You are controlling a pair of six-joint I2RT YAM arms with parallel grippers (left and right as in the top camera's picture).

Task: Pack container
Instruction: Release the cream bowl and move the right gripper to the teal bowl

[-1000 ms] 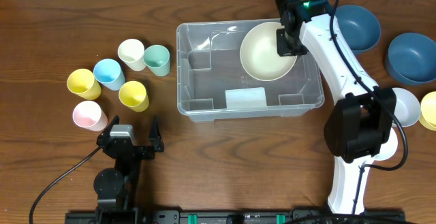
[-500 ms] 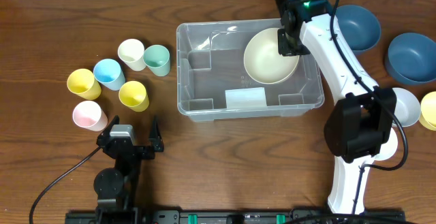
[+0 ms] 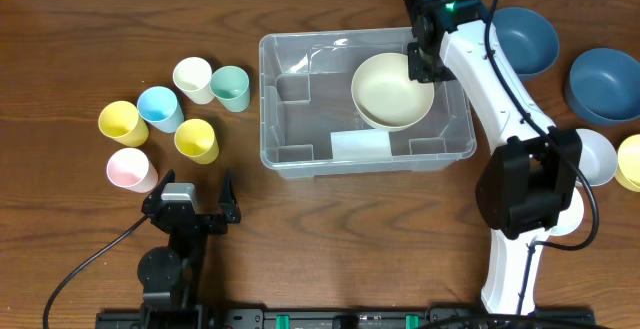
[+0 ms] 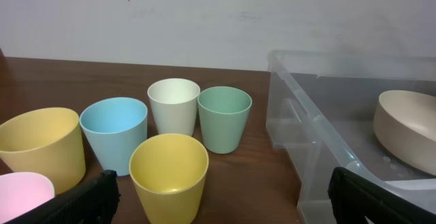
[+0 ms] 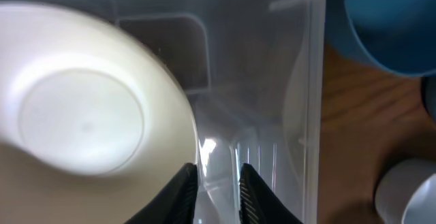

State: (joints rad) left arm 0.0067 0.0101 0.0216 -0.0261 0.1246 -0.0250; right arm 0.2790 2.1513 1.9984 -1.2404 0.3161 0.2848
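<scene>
The container [image 3: 266,119] sits mid-table [image 3: 60,29] with a cream bowl [image 3: 388,97] lying in its far right part. The right gripper [image 3: 418,65] hangs over the bowl's right rim, fingers slightly apart with only clear plastic between them. The left gripper [image 3: 190,205] hovers well above the table near the front, spread wide and empty, beside six cups [image 3: 195,141]

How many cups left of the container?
6, clustered beside the container: cream cup, green cup, blue cup, outermost yellow cup, nearer yellow cup, pink cup. None seem hidden.
</scene>
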